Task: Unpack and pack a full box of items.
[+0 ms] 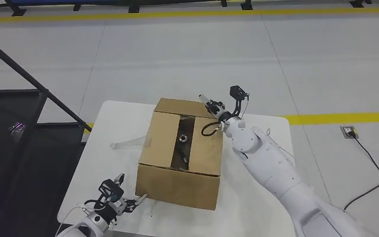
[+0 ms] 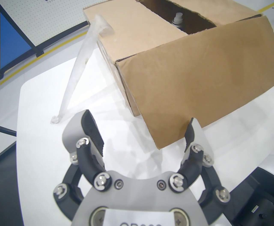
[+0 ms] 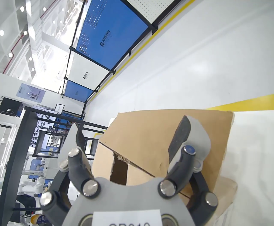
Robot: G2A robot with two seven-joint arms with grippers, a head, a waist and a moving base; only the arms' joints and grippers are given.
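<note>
Your left gripper point(image 2: 140, 119) stands with its jaws spread wide and nothing between the pads; it hangs low over the white table point(image 2: 38, 107), just beside the near left corner of the cardboard box point(image 2: 192, 75); from its wrist view a lower corner of the box's near face sits in the gap between the fingers, though you cannot tell from here whether either pad touches the cardboard. Your right gripper point(image 3: 130, 124) is likewise spread and holds nothing; it is at the far right corner of the box, above the top flap, with its fingers pointing out over the cardboard. The box itself sits near the middle of the table, turned a little askew; its two top flaps lie nearly flat but apart, leaving a long dark slot along the middle; through that slot you can see the cap of a bottle point(image 2: 177, 18) standing inside. A strip of clear tape point(image 2: 79, 70) hangs from the box's far left top edge; it slants down and away, and its free end rests on the table, well apart from your left gripper.
</note>
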